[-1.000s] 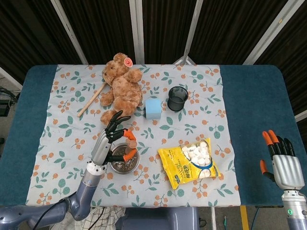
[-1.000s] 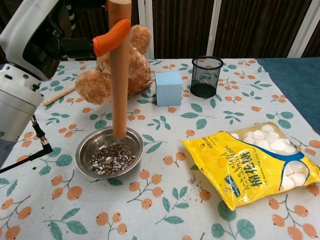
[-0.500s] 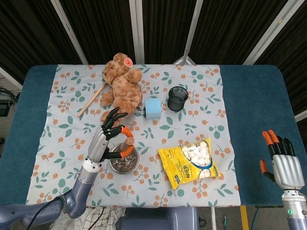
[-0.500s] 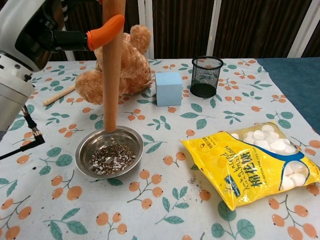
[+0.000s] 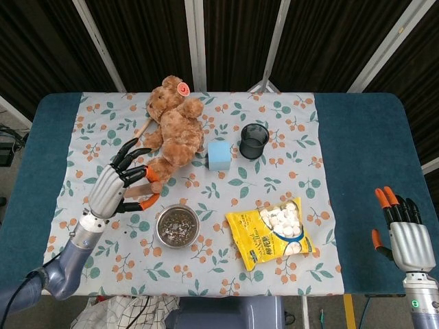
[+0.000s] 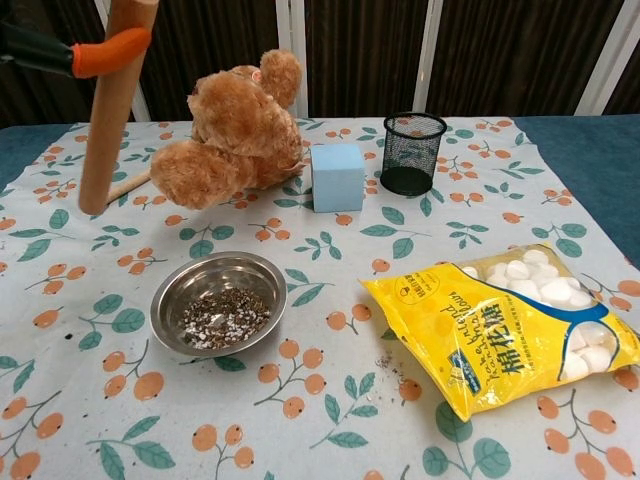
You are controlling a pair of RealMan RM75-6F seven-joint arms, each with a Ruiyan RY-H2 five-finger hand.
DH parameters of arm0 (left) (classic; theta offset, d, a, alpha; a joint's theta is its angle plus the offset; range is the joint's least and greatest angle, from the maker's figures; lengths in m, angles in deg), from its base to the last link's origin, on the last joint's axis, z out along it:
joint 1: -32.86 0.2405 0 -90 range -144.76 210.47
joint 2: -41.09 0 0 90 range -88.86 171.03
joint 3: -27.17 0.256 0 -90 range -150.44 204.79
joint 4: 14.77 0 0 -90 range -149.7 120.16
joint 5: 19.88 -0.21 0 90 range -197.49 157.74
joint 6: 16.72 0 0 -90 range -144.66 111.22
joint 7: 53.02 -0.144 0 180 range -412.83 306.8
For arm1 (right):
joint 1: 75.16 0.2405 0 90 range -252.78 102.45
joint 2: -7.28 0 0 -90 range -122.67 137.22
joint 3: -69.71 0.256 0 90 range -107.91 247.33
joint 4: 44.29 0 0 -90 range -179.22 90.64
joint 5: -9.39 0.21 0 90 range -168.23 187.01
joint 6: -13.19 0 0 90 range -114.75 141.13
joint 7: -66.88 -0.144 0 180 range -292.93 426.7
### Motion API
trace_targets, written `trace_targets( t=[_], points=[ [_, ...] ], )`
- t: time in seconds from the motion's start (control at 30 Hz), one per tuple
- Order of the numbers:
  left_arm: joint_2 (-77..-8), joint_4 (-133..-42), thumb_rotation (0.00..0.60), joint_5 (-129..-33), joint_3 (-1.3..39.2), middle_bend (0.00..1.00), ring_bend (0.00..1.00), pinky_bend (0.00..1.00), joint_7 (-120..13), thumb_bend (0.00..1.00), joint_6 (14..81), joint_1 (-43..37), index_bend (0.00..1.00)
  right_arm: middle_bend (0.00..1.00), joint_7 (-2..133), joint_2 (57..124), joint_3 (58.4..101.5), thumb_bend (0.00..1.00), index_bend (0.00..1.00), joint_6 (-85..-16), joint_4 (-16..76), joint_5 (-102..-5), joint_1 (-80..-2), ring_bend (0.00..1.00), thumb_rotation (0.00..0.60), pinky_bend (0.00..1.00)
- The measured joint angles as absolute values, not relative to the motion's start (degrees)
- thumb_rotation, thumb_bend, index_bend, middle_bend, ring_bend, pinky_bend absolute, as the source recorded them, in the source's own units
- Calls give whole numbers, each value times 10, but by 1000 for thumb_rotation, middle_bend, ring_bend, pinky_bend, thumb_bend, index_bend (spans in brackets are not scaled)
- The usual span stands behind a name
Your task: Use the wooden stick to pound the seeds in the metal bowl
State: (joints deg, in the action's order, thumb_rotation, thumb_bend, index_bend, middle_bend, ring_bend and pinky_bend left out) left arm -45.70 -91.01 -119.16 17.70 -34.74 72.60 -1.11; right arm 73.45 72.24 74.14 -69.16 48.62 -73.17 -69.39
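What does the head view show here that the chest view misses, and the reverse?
Only the head view shows the whole left hand, the idle right hand off the cloth and the table's blue edges. Only the chest view shows the wooden stick full-length, lifted left of the metal bowl, and the seeds clearly. Both show the bowl, teddy bear, blue block, mesh cup and yellow bag.

A brown teddy bear [image 6: 232, 130] lies at 11 o'clock, a blue block [image 6: 337, 176] and black mesh cup [image 6: 412, 152] at 12, a yellow snack bag [image 6: 508, 330] at 4.
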Motion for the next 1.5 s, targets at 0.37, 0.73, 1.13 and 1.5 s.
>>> trace_targets(
  t=[0.37, 0.73, 1.13, 1.5],
  points=[
    [-409, -806, 600, -1196, 230, 696, 186, 46, -349, 878, 709, 21, 605, 0, 736, 722, 743, 507, 0, -692, 489, -729, -694, 0, 600, 0],
    [-419, -667, 600, -1203, 283, 697, 190, 47, -329, 877, 689, 49, 606, 0, 741, 723, 744, 507, 0, -691, 491, -728, -693, 0, 600, 0],
    [-489, -585, 600, -1224, 318, 686, 192, 47, -327, 853, 669, 52, 604, 0, 740, 723, 745, 506, 0, -692, 492, -726, -693, 0, 600, 0],
    [-508, -584, 600, -1199, 317, 509, 152, 17, -333, 581, 638, 57, 450, 0, 739, 723, 744, 506, 0, -693, 490, -728, -694, 0, 600, 0]
  ],
)
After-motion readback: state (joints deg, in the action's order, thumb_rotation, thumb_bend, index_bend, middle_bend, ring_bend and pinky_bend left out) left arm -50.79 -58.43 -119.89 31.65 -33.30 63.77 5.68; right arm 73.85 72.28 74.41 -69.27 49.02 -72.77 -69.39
